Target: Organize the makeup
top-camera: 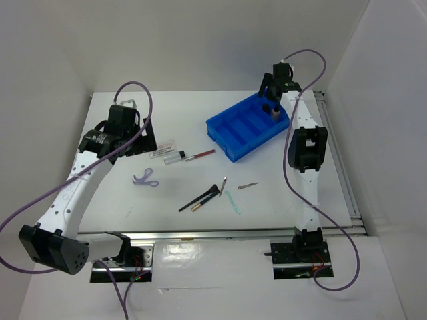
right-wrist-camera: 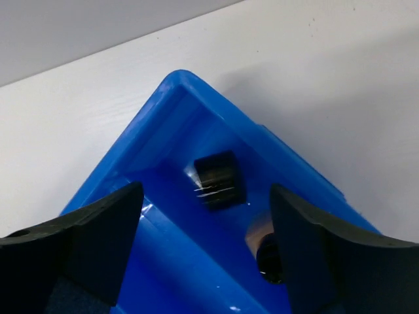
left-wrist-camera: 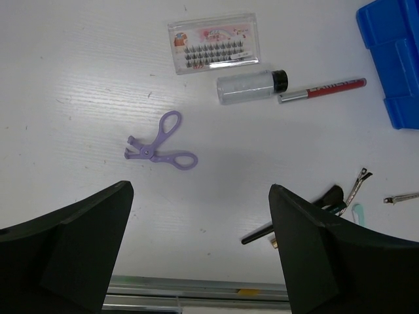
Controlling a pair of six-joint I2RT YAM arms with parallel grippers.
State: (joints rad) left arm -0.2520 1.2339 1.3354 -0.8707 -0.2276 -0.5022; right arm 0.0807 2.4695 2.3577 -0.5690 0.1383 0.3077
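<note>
The lilac scissors (top-camera: 145, 179) (left-wrist-camera: 159, 145), white red-printed card (top-camera: 162, 150) (left-wrist-camera: 211, 43), clear tube (top-camera: 175, 158) (left-wrist-camera: 252, 86), red pencil (top-camera: 200, 155) (left-wrist-camera: 324, 89), black brushes (top-camera: 200, 198) (left-wrist-camera: 294, 219) and teal tool (top-camera: 232, 201) (left-wrist-camera: 357, 210) lie loose on the white table. My left gripper (top-camera: 139, 139) (left-wrist-camera: 201, 196) is open and empty, above the table near the card. My right gripper (top-camera: 270, 90) (right-wrist-camera: 206, 196) is open and empty over the tray's far end compartment. The black pot (right-wrist-camera: 218, 180) and the beige black-capped bottle (top-camera: 273, 110) (right-wrist-camera: 265, 245) lie in that compartment.
The blue divided tray (top-camera: 230, 133) (right-wrist-camera: 163, 104) (left-wrist-camera: 393, 59) sits slantwise at the back right. Two metal clips (top-camera: 223, 182) (top-camera: 248, 185) lie near the brushes. A metal rail (top-camera: 220, 233) runs along the near table edge. White walls close in the sides and back.
</note>
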